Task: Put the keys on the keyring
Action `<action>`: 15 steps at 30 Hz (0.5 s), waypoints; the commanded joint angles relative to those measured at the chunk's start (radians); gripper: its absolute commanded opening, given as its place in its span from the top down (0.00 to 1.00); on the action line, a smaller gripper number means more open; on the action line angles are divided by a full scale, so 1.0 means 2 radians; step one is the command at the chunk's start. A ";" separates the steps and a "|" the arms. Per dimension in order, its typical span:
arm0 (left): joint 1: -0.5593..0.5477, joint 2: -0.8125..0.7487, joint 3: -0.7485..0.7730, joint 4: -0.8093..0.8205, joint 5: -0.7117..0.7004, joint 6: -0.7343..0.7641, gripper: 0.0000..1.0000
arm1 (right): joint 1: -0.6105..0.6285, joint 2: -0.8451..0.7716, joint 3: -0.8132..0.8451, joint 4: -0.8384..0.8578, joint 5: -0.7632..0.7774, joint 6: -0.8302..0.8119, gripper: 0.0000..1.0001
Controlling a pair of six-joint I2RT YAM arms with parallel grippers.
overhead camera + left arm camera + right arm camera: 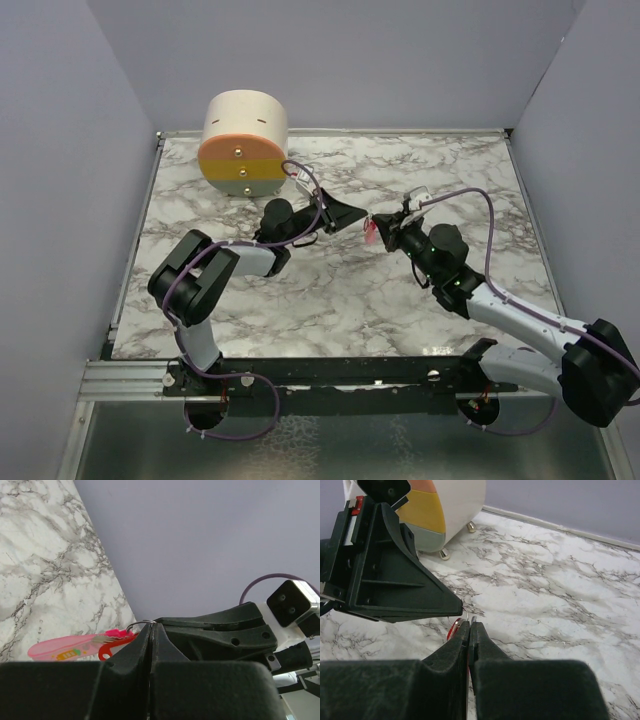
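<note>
My left gripper [350, 214] is shut on the keyring, whose thin metal ring [140, 624] sticks out at its fingertips. The ring's pink strip [62, 648] hangs between the two grippers. The red key [106, 650] lies against the strip beside the ring. My right gripper [383, 232] meets the left one tip to tip above the table's middle. It is shut [470, 624], with the red key [452, 628] showing at its left finger and a red edge between the jaws. The ring [465, 614] sits just off its tips.
A cream cylinder [244, 143] with an orange and yellow front stands on small feet at the back left of the marble table [330, 300]. It also shows in the right wrist view [447, 510]. Grey walls close in the table on three sides.
</note>
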 commanded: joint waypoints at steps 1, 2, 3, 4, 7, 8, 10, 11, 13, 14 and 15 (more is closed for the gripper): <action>0.005 -0.004 0.005 0.039 0.005 -0.022 1.00 | 0.001 -0.002 -0.009 0.031 -0.001 -0.007 0.99; 0.006 -0.006 0.002 0.039 0.001 -0.024 1.00 | 0.002 -0.003 -0.012 0.037 -0.001 -0.006 0.99; 0.006 -0.007 -0.001 0.042 -0.003 -0.028 1.00 | 0.002 -0.003 -0.016 0.045 0.000 -0.005 0.99; 0.007 -0.009 -0.005 0.045 -0.007 -0.033 1.00 | 0.002 -0.003 -0.021 0.055 0.001 -0.004 0.99; 0.009 -0.011 -0.015 0.057 -0.018 -0.051 1.00 | 0.002 -0.001 -0.040 0.096 0.001 0.001 0.99; 0.010 -0.012 -0.017 0.059 -0.021 -0.055 1.00 | 0.002 0.000 -0.045 0.110 0.001 0.004 0.99; 0.010 -0.015 -0.020 0.059 -0.025 -0.060 1.00 | 0.002 0.001 -0.054 0.129 0.003 0.008 0.99; 0.010 -0.016 -0.021 0.059 -0.028 -0.063 1.00 | 0.001 0.001 -0.057 0.137 0.004 0.009 0.99; 0.010 -0.018 -0.024 0.059 -0.031 -0.068 1.00 | 0.002 -0.002 -0.064 0.147 0.010 0.009 0.99; 0.010 -0.019 -0.026 0.059 -0.033 -0.071 1.00 | 0.002 -0.003 -0.066 0.152 0.011 0.010 0.99; 0.011 -0.019 -0.026 0.058 -0.034 -0.073 1.00 | 0.002 -0.006 -0.069 0.156 0.012 0.012 0.99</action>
